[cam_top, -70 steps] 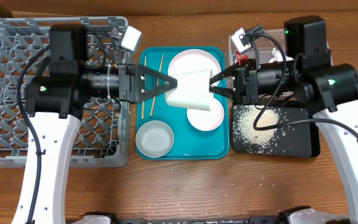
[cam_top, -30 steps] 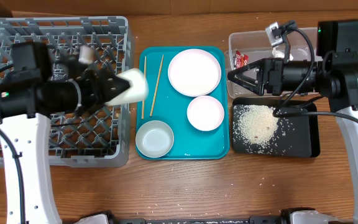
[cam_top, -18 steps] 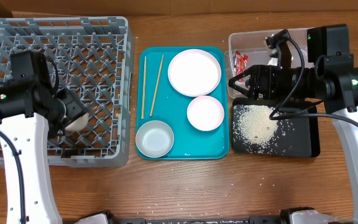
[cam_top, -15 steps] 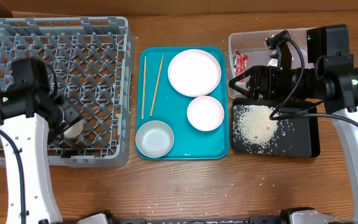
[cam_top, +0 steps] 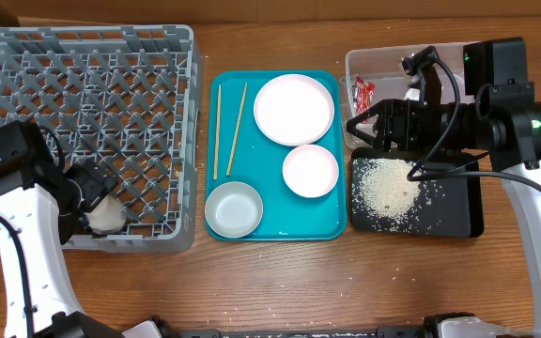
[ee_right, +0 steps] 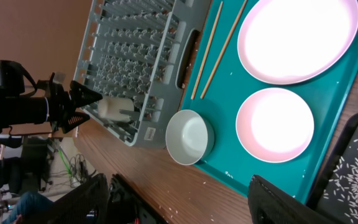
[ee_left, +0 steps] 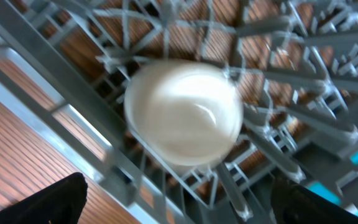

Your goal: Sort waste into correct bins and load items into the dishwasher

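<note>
1. Overhead: white cup among the pegs of the grey dish rack, close to its front wall. Left gripper just beside the cup. Right gripper over the edge where clear tub meets black tray with rice grains.
2. Left wrist: fingers spread wide to either side, clear of the cup, holding nothing.
3. Right wrist: fingers wide apart and empty, facing the teal tray bearing plate, small bowl, steel bowl and chopsticks.
</note>
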